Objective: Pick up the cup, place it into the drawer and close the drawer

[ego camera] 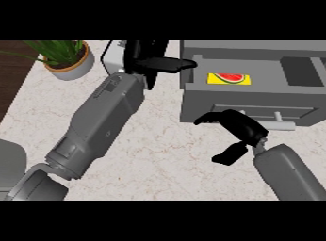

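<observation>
the left hand (150, 60) is stretched out to the far side of the counter, its black fingers bunched around something at the edge of a white box-like object (114, 55). i think the cup is inside that grasp, but the hand hides it and i can't make it out for certain.

the grey drawer unit (256, 101) sits to the right of that hand, its tray pulled open with a yellow card bearing a watermelon slice (230, 78) lying inside. so the carry runs sideways, from the left hand rightwards over the drawer's near-left wall, and the left hand is the one already beside the opening.

the right hand (237, 129) hangs at the drawer's front panel, close to the pale bar handle (281, 123), fingers curled in a loose hook with nothing in them. it looks well placed for the push that closes the drawer.

a potted green plant in a pale round pot (68, 59) stands far left, out of the path.
</observation>
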`<move>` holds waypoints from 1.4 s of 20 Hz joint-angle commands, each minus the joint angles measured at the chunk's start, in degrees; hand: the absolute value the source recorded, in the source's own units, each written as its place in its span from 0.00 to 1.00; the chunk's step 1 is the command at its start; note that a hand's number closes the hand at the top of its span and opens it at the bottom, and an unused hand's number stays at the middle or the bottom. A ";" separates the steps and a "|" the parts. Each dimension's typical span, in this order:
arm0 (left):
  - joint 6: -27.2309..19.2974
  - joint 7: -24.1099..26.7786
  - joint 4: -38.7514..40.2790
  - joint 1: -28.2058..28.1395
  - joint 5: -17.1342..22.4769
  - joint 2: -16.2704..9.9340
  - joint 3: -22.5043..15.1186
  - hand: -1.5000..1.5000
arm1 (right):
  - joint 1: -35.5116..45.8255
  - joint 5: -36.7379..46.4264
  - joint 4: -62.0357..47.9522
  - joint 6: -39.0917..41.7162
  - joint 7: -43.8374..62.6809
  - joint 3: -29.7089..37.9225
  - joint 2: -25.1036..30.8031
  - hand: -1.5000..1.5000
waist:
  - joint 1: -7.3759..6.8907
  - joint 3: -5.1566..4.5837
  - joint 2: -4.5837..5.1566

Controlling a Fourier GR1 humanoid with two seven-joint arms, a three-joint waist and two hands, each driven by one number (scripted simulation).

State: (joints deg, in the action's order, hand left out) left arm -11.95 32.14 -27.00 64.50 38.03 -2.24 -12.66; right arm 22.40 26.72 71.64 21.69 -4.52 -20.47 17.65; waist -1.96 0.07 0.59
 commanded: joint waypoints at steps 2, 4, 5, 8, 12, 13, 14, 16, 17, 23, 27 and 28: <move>1.46 -0.76 -3.92 -3.93 0.17 -1.17 -0.10 0.00 | 6.59 5.33 -20.47 -6.15 -8.01 1.41 -1.18 1.00 | -2.50 0.10 0.17; 1.25 -0.45 -6.01 -6.03 -0.04 -1.13 -0.42 0.00 | 11.23 4.85 -26.64 -8.51 -10.43 3.87 -3.11 1.00 | -2.94 0.11 0.16; 5.49 -1.23 -6.69 -8.93 0.17 -5.42 -0.47 0.00 | 10.29 4.24 -26.76 -8.70 -13.54 4.76 -1.17 1.00 | -3.77 0.12 0.13; 5.01 -1.66 -8.61 -9.23 0.47 -5.50 -0.18 0.00 | 16.71 2.02 -32.94 -9.70 -17.31 9.61 -0.46 1.00 | -4.81 0.18 0.41; 7.08 -2.65 -10.16 -11.01 0.99 -5.98 -0.37 0.00 | 23.79 0.12 -39.01 -11.48 -19.24 14.59 1.14 1.00 | -5.75 0.23 1.08; 8.04 -1.89 -11.44 -13.64 0.52 -6.19 -1.29 0.00 | 24.03 0.16 -40.40 -12.90 -19.81 15.40 1.66 1.00 | -6.28 0.23 0.86; 7.06 -1.98 -11.56 -13.21 0.39 -7.51 -0.70 0.00 | 24.78 0.16 -41.77 -13.68 -21.44 16.08 2.53 1.00 | -6.22 0.26 1.06; 9.22 -2.69 -11.74 -14.34 0.73 -7.70 -1.09 0.00 | 29.90 -1.12 -42.94 -13.50 -17.86 18.63 4.04 1.00 | -7.34 0.22 1.41; 8.45 -2.02 -12.70 -14.15 0.73 -6.77 -1.08 0.00 | 29.65 -1.03 -44.08 -14.30 -17.27 18.88 4.05 1.00 | -7.45 0.23 1.46; 10.75 -3.28 -14.04 -15.16 0.52 -8.74 -1.71 0.00 | 31.67 -3.93 -43.53 -11.46 -15.95 21.48 6.64 1.00 | -8.90 0.21 1.90; 11.64 -4.21 -14.29 -15.67 1.00 -9.07 -1.62 0.00 | 32.90 -5.35 -42.02 -8.70 -15.15 22.23 8.23 1.00 | -9.55 0.11 2.10; 12.10 -3.53 -15.14 -16.49 0.95 -8.99 -1.83 0.00 | 31.03 -5.55 -42.15 -8.36 -16.48 22.27 8.84 1.00 | -10.05 0.20 2.11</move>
State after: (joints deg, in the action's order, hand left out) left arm -0.86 28.54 -41.17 49.14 38.85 -11.07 -14.22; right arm 44.14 20.88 32.10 19.53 -24.80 -2.96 20.25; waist -9.53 0.75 1.60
